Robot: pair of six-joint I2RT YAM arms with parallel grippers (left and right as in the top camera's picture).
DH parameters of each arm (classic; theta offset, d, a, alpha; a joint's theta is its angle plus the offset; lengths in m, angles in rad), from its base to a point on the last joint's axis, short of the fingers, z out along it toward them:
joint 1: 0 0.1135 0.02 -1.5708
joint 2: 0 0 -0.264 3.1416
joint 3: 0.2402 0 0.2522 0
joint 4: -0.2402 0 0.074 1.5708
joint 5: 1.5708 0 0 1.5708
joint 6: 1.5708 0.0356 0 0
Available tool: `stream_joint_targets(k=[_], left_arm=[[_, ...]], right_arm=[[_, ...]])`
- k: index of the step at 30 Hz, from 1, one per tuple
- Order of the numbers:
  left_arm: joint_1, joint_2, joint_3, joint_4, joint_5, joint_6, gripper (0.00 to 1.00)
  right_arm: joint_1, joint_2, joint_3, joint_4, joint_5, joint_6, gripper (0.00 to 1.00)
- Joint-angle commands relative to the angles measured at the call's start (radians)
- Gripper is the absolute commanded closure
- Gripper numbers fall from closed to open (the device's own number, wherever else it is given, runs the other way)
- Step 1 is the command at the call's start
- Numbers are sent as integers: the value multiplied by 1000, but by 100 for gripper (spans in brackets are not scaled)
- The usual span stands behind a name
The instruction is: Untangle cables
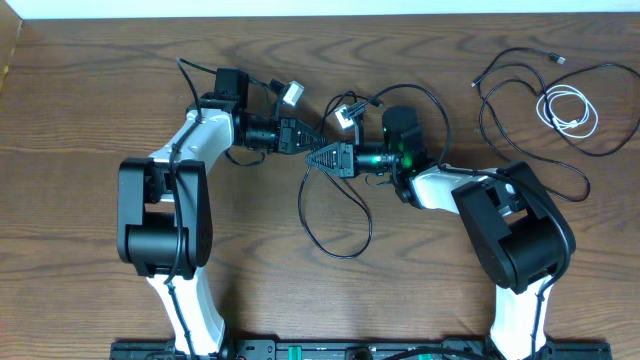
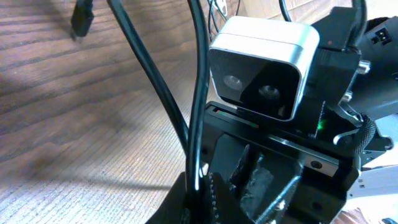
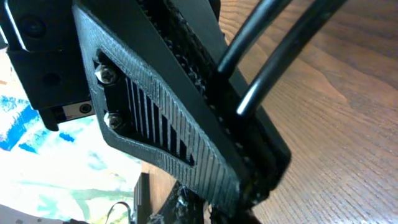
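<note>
Both grippers meet at the table's middle on one long black cable (image 1: 304, 205), which loops toward the front edge and arcs back behind the right wrist. My left gripper (image 1: 308, 141) is shut on it; in the left wrist view two strands of the black cable (image 2: 198, 93) run down into the closed left gripper (image 2: 199, 193). My right gripper (image 1: 314, 158) is shut on the same cable just beside it, and two strands of the black cable (image 3: 264, 59) leave the closed right gripper (image 3: 261, 180). A second black cable (image 1: 483, 120) and a coiled white cable (image 1: 568, 110) lie apart at the far right.
The right arm's wrist camera (image 2: 264, 68) sits very close in front of the left gripper. A loose black plug end (image 2: 81, 18) lies on the wood at the back right. Both arm bases (image 1: 165, 215) stand near the front edge.
</note>
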Motion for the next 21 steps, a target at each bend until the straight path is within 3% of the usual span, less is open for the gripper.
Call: stream_joint_targets(k=[1, 5, 6, 7, 13, 21], left_arm=[[-3, -22, 10, 5, -16, 7, 83], [-3, -22, 10, 22, -58, 6, 27], [-3, -22, 10, 26, -62, 7, 15], [-2, -22, 10, 26, -61, 7, 11], [17, -22, 10, 41, -61, 5, 7], [89, -22, 10, 82, -62, -76, 6]], right_arm=[[18, 11, 2, 3, 45, -6, 99], [18, 11, 2, -14, 49, -8, 99], [18, 11, 2, -25, 48, -10, 99], [18, 11, 2, -36, 48, -11, 99], [18, 11, 2, -218, 136, -106, 99], [-11, 11, 2, -429, 283, -123, 99]])
